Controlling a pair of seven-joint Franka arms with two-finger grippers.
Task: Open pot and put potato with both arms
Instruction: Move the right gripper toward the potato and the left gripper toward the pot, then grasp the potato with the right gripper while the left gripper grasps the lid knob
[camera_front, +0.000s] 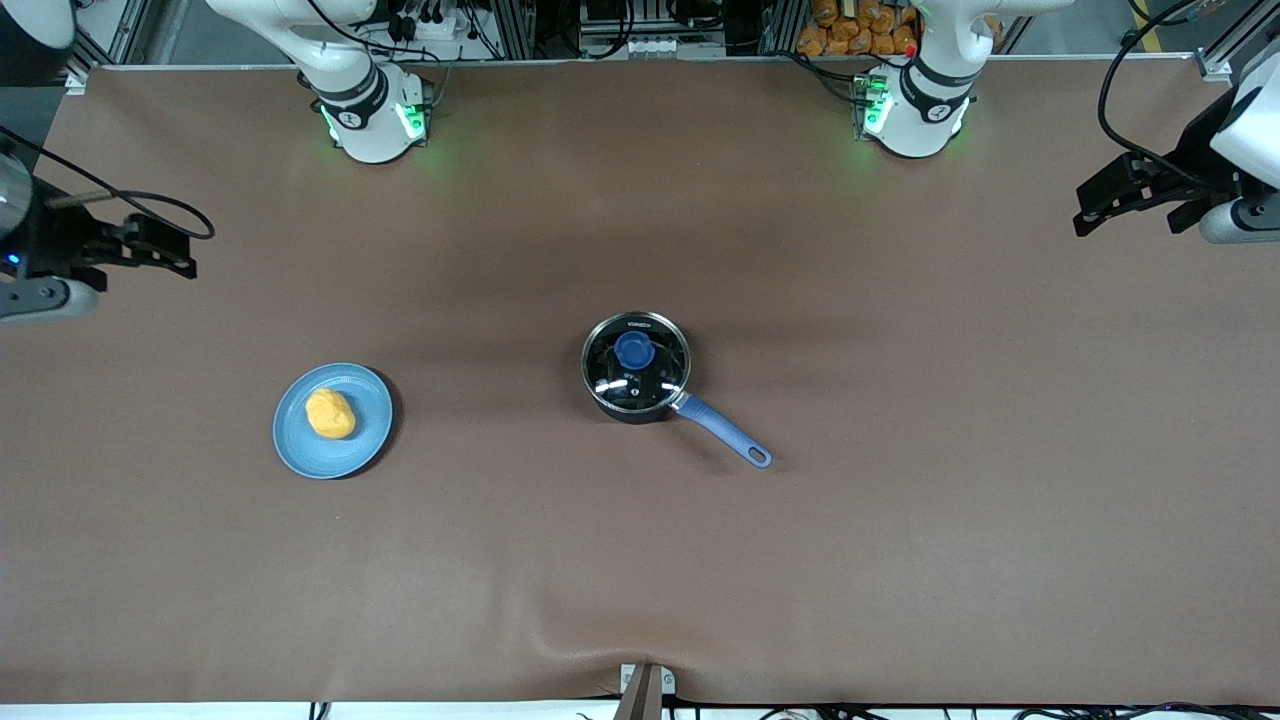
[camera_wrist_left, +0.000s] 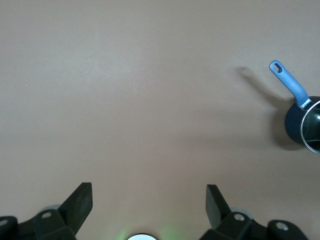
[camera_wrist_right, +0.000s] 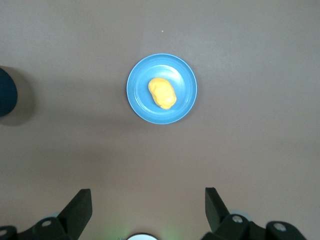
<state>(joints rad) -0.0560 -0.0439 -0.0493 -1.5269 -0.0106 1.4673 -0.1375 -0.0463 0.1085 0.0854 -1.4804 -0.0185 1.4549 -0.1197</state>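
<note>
Lidded black round saucepan (camera_front: 637, 367), yellow-orange potato (camera_front: 329, 413) on blue plate (camera_front: 372, 440), brown counter (camera_front: 900, 500). Left pincer (camera_wrist_left: 149, 200), right pincer (camera_wrist_right: 148, 204): both apart, raised. We centre right on blue plate.

2 white arms (camera_front: 350, 90) with dark grey joint bands, green-lit bases, black cables and black two-finger grippers (camera_front: 1105, 205) with wedge-shaped fingers (camera_wrist_left: 80, 200).
</note>
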